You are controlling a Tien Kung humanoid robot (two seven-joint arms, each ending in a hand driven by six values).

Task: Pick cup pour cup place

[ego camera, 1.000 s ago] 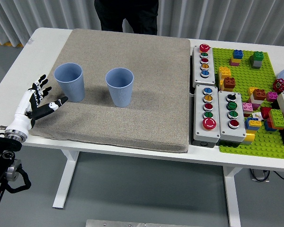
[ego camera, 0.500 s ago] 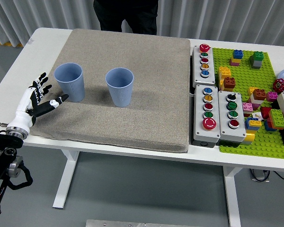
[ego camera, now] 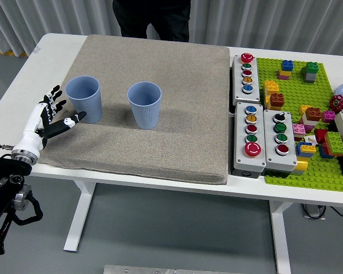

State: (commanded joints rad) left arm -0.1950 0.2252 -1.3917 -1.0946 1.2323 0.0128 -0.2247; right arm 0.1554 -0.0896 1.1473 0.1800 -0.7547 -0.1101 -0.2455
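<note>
Two light blue ribbed cups stand upright on the beige mat point(ego camera: 160, 142). The left cup point(ego camera: 83, 99) is near the mat's left edge, the right cup point(ego camera: 144, 104) a short way to its right. My left hand point(ego camera: 54, 115) is open with its fingers spread, just left of the left cup at the mat's edge. Its thumb tip is close to the cup's base but I see no touch. It holds nothing. My right hand is out of view.
Three grey button boxes point(ego camera: 258, 132) stand right of the mat. A green baseplate point(ego camera: 286, 171) with several coloured bricks lies at the far right. A person in dark clothes point(ego camera: 152, 17) stands at the table's far side.
My left hand has moved slightly to the right, closer to the left cup. The cups have not moved.
</note>
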